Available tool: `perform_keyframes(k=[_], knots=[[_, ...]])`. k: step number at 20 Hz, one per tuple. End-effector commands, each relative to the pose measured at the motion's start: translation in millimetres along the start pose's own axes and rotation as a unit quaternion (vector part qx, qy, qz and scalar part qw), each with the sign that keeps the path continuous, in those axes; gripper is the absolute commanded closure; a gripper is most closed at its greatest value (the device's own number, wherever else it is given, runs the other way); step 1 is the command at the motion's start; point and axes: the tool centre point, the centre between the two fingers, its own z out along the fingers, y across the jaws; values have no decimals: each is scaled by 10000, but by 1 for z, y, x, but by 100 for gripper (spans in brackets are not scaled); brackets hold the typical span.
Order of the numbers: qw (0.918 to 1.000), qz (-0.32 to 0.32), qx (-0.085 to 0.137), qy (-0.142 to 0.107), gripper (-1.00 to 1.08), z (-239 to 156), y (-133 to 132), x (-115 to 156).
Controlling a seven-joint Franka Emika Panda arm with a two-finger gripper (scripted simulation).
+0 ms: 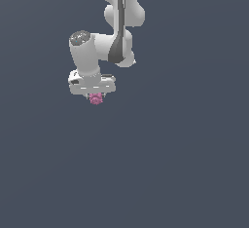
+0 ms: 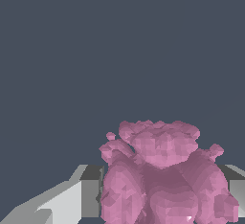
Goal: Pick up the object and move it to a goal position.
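We note the object (image 1: 96, 99): a small pink blob with a knobbly, many-lobed surface, far smaller than the white gripper (image 1: 95, 95) above it. In the exterior view it sits directly under the gripper body, between the fingertips. We judge it light, given its size, and probably rigid; the bumps should resist slipping, but they also give uneven contact, so the sensible hold is across its widest middle lobes rather than on a single protruding knob.

In the wrist view, left to right: one grey finger (image 2: 83, 196) stands tight against the object (image 2: 162, 180), the pink mass fills the gap, and the other finger (image 2: 235, 189) shows at the far side. The jaws appear closed to the blob's width and gripping it, though the actual contact faces are hidden. No goal marker is visible in either view.
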Motion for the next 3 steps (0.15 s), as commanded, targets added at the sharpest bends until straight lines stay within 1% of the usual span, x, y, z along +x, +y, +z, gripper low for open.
perform_keyframes(k=[1, 3], knots=[[10000, -3, 1, -1, 108, -2, 1, -4], [10000, -3, 1, -1, 108, -3, 2, -5]])
